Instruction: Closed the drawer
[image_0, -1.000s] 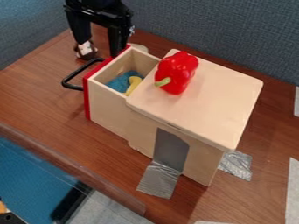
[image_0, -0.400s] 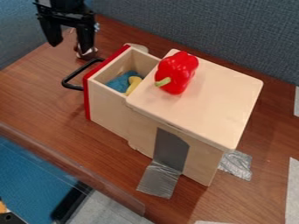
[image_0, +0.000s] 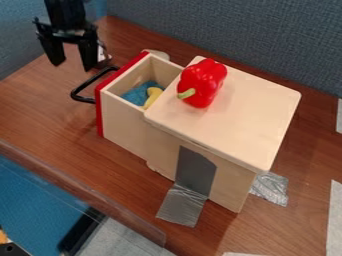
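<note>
Tool (image_0: 73, 67) shifted leftward in view, fingers (image_0: 88, 56) apart; pepper (image_0: 203, 82) on cabinet (image_0: 250, 107), drawer (image_0: 123, 122) open.

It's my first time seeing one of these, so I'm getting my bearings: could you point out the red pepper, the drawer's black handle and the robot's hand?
Red pepper (image_0: 204, 81): camera view, middle of its body.
Black handle (image_0: 81, 90): camera view, outer bar.
Hand (image_0: 73, 64): camera view, midway between its fingertips.
</note>
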